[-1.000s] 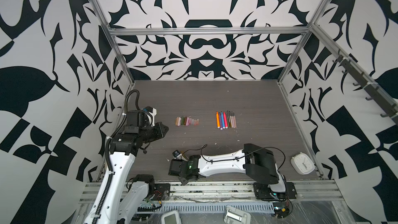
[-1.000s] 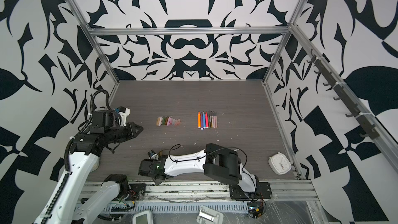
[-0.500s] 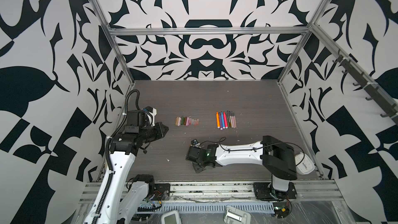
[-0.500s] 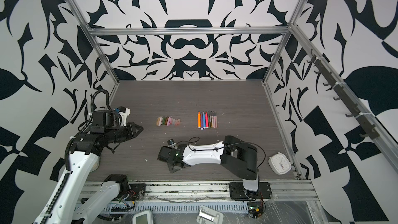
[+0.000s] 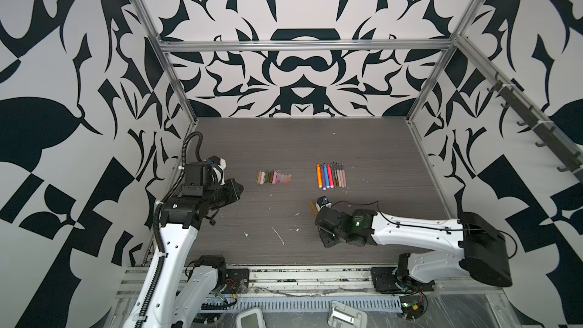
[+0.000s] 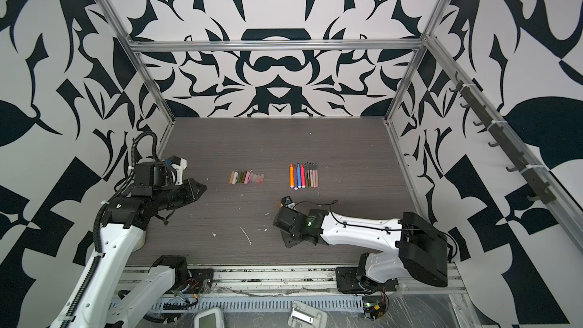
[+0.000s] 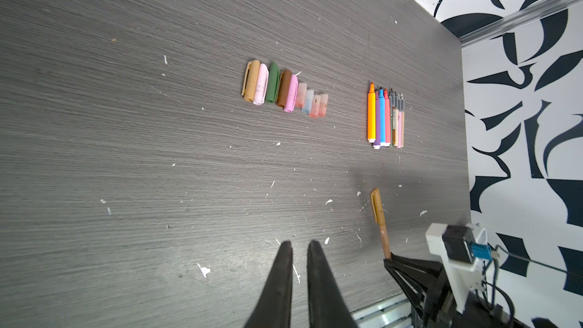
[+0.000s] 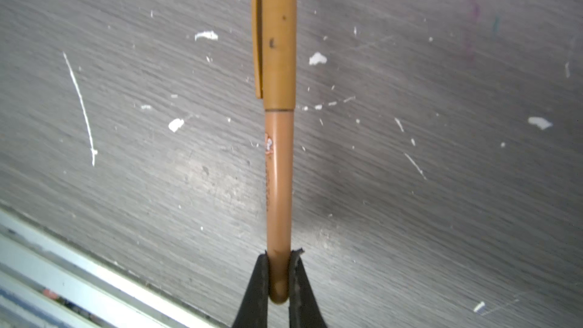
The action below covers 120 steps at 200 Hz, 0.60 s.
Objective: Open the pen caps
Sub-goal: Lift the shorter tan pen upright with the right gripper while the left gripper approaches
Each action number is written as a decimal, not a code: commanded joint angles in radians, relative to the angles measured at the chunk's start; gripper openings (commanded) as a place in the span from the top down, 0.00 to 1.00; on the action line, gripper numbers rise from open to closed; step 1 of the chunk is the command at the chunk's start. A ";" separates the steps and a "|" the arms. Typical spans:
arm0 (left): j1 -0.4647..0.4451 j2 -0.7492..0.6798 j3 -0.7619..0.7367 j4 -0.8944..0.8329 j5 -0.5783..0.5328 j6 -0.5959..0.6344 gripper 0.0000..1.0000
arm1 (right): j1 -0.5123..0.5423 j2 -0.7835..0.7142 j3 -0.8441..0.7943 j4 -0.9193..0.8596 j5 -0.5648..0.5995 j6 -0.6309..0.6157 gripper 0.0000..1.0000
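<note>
Pen cap (image 8: 279,42), smooth tan tube on pen (image 8: 279,184)

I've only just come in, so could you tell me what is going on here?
The right gripper has its jaws shut on the back end of a tan pen whose cap is on. The left gripper hovers at the left, shut and empty. Farther back, removed caps and uncapped pens lie in two separate rows.

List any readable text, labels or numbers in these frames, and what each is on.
Nothing legible anywhere.
tan pen: a small logo and a line of print along the barrel, too blurred to read.
pen row: dark marks on one thin barrel, too small to read.
caps: no print I can make out.
</note>
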State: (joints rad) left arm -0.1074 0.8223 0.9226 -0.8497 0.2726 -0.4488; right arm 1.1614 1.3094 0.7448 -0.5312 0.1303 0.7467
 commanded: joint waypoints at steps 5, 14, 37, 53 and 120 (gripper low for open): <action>-0.005 -0.011 -0.010 -0.026 -0.033 -0.012 0.86 | 0.000 -0.068 -0.026 0.017 -0.045 -0.036 0.89; -0.005 -0.012 -0.010 -0.029 -0.040 -0.014 0.85 | 0.000 -0.083 -0.039 0.020 -0.050 -0.045 0.89; -0.021 -0.014 -0.010 -0.034 -0.065 -0.022 0.84 | -0.008 -0.105 -0.070 0.044 -0.062 -0.060 0.90; -0.029 -0.010 -0.009 -0.035 -0.070 -0.022 0.84 | -0.024 -0.091 -0.078 0.072 -0.077 -0.071 0.90; -0.031 0.080 0.004 -0.043 -0.113 -0.053 0.85 | -0.097 0.193 0.171 0.000 -0.063 -0.233 0.89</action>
State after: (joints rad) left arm -0.1356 0.8627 0.9226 -0.8555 0.1799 -0.4801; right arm 1.0801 1.4689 0.8154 -0.5007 0.0410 0.6010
